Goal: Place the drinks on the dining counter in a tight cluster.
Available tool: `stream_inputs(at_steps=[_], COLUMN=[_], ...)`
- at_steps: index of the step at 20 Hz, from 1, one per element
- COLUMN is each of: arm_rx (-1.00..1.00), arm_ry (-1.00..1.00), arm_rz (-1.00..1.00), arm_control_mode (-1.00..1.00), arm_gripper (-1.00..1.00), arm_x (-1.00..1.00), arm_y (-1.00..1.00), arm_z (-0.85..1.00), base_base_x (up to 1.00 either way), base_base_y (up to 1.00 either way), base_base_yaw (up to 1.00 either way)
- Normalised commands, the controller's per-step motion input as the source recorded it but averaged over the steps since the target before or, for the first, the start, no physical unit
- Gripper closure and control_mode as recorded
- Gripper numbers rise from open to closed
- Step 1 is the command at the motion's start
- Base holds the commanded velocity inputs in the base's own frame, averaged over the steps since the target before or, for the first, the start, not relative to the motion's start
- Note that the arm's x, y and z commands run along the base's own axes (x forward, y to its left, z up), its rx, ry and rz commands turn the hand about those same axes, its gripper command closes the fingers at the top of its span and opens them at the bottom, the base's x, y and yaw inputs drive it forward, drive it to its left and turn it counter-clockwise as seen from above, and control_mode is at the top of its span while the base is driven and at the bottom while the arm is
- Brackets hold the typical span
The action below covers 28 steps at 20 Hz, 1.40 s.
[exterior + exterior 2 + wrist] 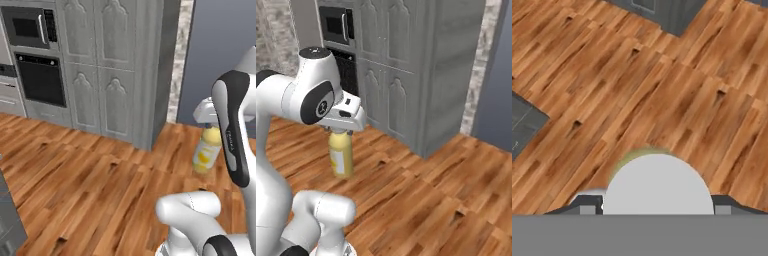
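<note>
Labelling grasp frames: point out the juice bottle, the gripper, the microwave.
yellow juice bottle (204, 156), left base view, on its label.
gripper (340, 131), right base view, at the bottle's cap between the fingertips.
microwave (26, 27), left base view, on its door.

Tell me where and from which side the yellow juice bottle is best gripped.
Grip the juice bottle near its pale cap, from above. It hangs upright, and the gripper already straddles that top, one finger on each side.
</note>
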Motion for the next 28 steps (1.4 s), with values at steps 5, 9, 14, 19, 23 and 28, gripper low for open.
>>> stream_inputs(at_steps=[5, 9, 14, 19, 23, 28], arm_rx=[0.00, 0.00, 0.00, 0.00, 0.00, 0.00], arm_ry=[0.00, 0.00, 0.00, 0.00, 0.00, 0.00], arm_rz=[0.00, 0.00, 0.00, 0.00, 0.00, 0.00], arm_control_mode=[1.00, 1.00, 1.00, 1.00, 1.00, 1.00], arm_gripper=[1.00, 1.00, 1.00, 1.00, 1.00, 1.00], arm_x=[0.00, 0.00, 0.00, 0.00, 0.00, 0.00], arm_y=[0.00, 0.00, 0.00, 0.00, 0.00, 0.00], arm_z=[0.00, 0.00, 0.00, 0.00, 0.00, 0.00], base_base_x=[1.00, 1.00, 1.00, 1.00, 1.00, 0.93], base_base_y=[0.00, 0.00, -0.02, -0.14, -0.91, -1.00], base_base_yaw=[0.62, 0.66, 0.77, 0.77, 0.53, 0.30])
